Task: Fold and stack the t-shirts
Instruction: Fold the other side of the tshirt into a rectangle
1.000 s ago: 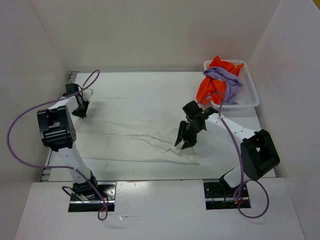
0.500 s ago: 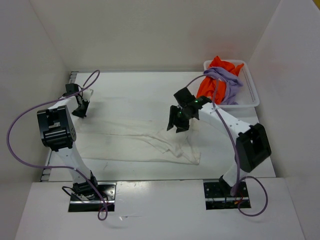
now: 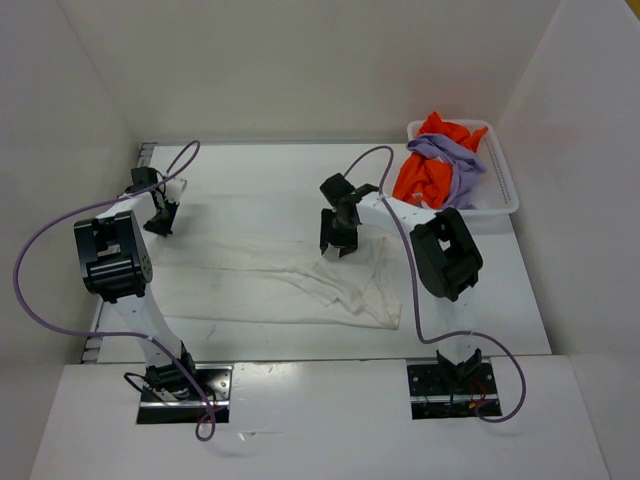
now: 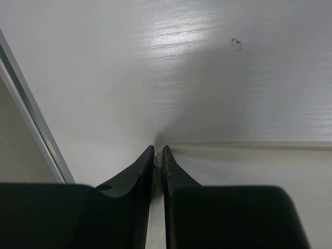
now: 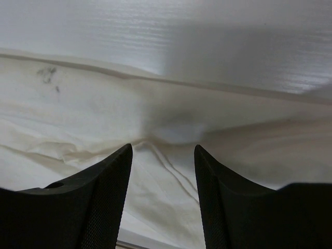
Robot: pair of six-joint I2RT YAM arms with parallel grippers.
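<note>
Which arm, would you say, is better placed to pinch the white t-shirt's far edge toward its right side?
Right. The right gripper, fingers open, hangs over that edge of the white t-shirt; the left gripper is pinched shut at its far left corner.

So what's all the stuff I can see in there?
white t-shirt: one, white, spread out flat on the table
orange t-shirt: one, bright orange, bunched up in the basket
purple t-shirt: one, light purple, draped over the orange one in the basket
basket: one, white, far right corner of the table
table: one, white, with white walls around it
cables: two, purple, one looping along each arm
arms: two, black and white, bolted at the near edge
left claw: one, black, pinched shut on the white t-shirt's far left corner
right claw: one, black, open above the white t-shirt's far edge
</note>
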